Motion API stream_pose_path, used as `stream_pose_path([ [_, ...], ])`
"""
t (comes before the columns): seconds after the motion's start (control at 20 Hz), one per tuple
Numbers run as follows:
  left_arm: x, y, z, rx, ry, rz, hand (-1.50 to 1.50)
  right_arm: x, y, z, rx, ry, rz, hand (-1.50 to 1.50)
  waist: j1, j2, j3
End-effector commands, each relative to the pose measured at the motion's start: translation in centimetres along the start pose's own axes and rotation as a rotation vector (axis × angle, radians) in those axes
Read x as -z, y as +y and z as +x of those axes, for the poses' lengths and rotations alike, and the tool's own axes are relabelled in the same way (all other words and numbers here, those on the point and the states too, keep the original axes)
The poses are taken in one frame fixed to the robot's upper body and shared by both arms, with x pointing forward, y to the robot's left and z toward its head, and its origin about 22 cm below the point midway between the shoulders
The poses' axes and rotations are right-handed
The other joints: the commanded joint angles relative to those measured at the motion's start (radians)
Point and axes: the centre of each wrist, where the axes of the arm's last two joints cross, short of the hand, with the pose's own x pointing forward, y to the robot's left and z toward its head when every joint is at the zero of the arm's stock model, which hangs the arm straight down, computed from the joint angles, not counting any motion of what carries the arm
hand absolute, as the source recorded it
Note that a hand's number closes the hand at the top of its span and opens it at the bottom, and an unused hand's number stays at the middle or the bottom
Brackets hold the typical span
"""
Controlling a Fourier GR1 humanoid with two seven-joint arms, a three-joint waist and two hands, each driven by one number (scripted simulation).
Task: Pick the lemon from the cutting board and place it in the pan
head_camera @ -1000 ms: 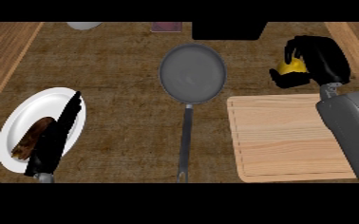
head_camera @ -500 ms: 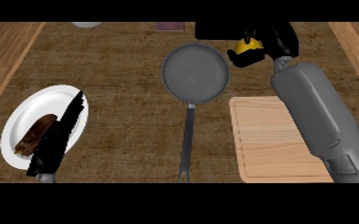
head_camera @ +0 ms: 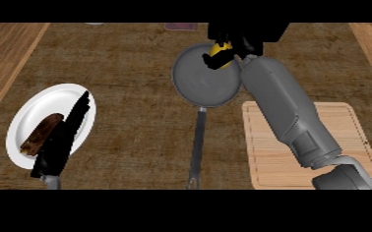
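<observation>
Looking down from the head view, we see our right hand (head_camera: 231,43) curled round the lemon (head_camera: 219,52), which shows as a patch of yellow between the dark fingers. The lemon hangs over the upper right part of the pan (head_camera: 205,77), just inside its far rim, and we cannot tell whether it touches the pan's floor or is held a little above it. That is the relation our coming move turns on: the thing lies directly under the hand and already within the pan's round, so we judge that what remains is to open the fingers, perhaps after drawing in a touch toward the pan's middle.

The pan's long handle (head_camera: 197,147) runs straight down toward us, so the pan's long axis lies near to far on the bench (head_camera: 138,59). Our right forearm comes in from the lower right and slants across the cutting board (head_camera: 267,157), which carries no lemon now.

Our left hand (head_camera: 64,136) rests at the view's lower left, fingers straight, over a white plate (head_camera: 29,113) with a brown piece of food (head_camera: 40,132) on it. It is well apart from the pan, so the right hand is plainly the nearer.
</observation>
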Motion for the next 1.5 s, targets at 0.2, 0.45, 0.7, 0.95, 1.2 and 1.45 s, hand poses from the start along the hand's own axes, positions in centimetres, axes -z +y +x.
stream_pose_path([
  [0.2,1.1,-0.7,2.1,0.005,-0.03,-0.037,0.0,-0.2,5.0,2.1,-0.13,-0.001,0.14,1.5,0.043,0.017,0.0],
  [0.45,1.4,-1.4,1.9,-0.002,-0.041,-0.068,0.0,-0.9,5.9,-0.4,0.196,0.218,0.294,-1.5,0.058,0.029,0.002],
  [0.7,1.8,-0.7,2.3,0.002,-0.036,-0.044,0.0,-0.9,5.8,-0.9,0.41,0.194,0.272,-1.5,0.049,0.02,0.003],
  [0.95,1.4,-1.5,1.5,0.006,-0.041,-0.068,0.0,-0.6,5.0,-0.8,0.533,0.138,0.026,-1.5,0.074,0.025,0.003],
  [1.2,1.4,-2.1,1.5,-0.01,-0.036,-0.042,0.0,-0.6,4.7,-1.6,0.647,0.178,-0.162,-1.5,0.039,0.022,0.002],
  [1.45,0.4,-0.6,0.9,-0.001,-0.019,-0.016,0.0,-0.4,1.8,-5.1,0.726,0.302,-0.328,-1.5,0.027,0.015,0.002],
])
